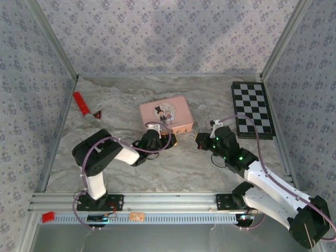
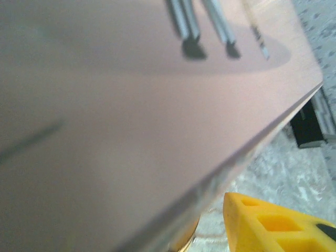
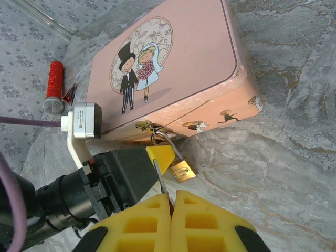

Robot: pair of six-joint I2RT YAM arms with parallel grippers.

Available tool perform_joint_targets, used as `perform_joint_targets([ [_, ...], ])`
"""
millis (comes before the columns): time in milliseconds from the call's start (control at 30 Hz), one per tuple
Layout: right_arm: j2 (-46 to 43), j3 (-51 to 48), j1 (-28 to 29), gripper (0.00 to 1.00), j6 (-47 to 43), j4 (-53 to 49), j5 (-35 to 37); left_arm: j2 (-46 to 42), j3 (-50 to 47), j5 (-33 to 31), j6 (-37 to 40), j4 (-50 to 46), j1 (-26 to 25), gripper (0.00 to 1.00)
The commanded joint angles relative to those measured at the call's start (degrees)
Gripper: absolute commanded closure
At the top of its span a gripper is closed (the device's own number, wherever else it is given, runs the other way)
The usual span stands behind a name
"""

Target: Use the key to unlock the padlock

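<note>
My right fingers [image 3: 197,220] are pressed together w/ the key [image 3: 160,178] pinched btw the yellow pads, blade sticking out ahead. The padlock [image 3: 182,170] is at the near long side of the pink tin [image 3: 199,47], about the middle of the counter [image 3: 294,157]. Its shackle is hooked thru the tin's clasp [image 3: 144,126], and the brass body lies on the marble just in front of the tin wall.

From my right wrist cam the lock is straight ahead & a touch right of the key tip, near but not touching. The lock's long axis runs from the clasp down toward me, slanting right. The key's axis leans the same way but less, w/ the tip aimed at my left fingers [image 3: 159,156] rather than at the brass body. So the axes aren't lined up yet, imo. I can't see the keyhole; prob it's on the body's end facing me.

The left fingers sit right at the shackle, nearer the lock than the right ones. One yellow tip is just beside it and the other is hidden, but they're spread, not gripping.

The next move hinges on moving the key tip right & matching the body's slant before pushing in. A miss would prob just shove the loose lock.
</note>
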Motion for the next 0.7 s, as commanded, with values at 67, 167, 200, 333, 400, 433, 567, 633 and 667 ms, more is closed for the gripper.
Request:
perform_joint_targets([
  [67,-1.93,0.55,0.26,1.00,0.65,-0.31,0.89,6.35,-0.83,3.29,-4.17,0.93,-0.45,0.47],
  [167,-2.70,0.37,0.17,1.00,0.70,-0.63,1.06,8.20,-0.58,3.60,-5.40,1.88,-0.17,0.47],
  [200,-2.76,0.28,0.20,1.00,0.80,-0.67,1.02,8.60,-0.45,3.60,-5.61,1.96,-0.08,0.47],
  [333,-2.79,0.11,0.26,1.00,1.17,-0.22,0.76,9.07,0.01,3.97,-5.64,1.62,-0.02,0.51],
  [400,-2.70,0.16,0.27,1.00,1.15,-0.16,0.66,9.11,0.14,4.29,-5.46,1.66,-0.08,0.53],
  [433,-2.68,0.19,0.22,1.00,1.18,-0.20,0.62,9.09,0.08,4.28,-5.46,1.86,-0.09,0.54],
  [567,-3.00,0.19,0.23,1.00,1.26,-0.53,0.54,9.28,-0.17,4.43,-5.63,2.61,-0.08,0.62],
  [633,-3.20,0.19,0.24,1.00,1.23,-0.73,0.61,9.53,-0.23,4.78,-5.63,3.47,0.05,0.66],
  [667,-3.18,0.27,0.28,1.00,1.34,-0.78,0.66,9.64,-0.31,4.91,-5.71,3.95,0.00,0.68],
])
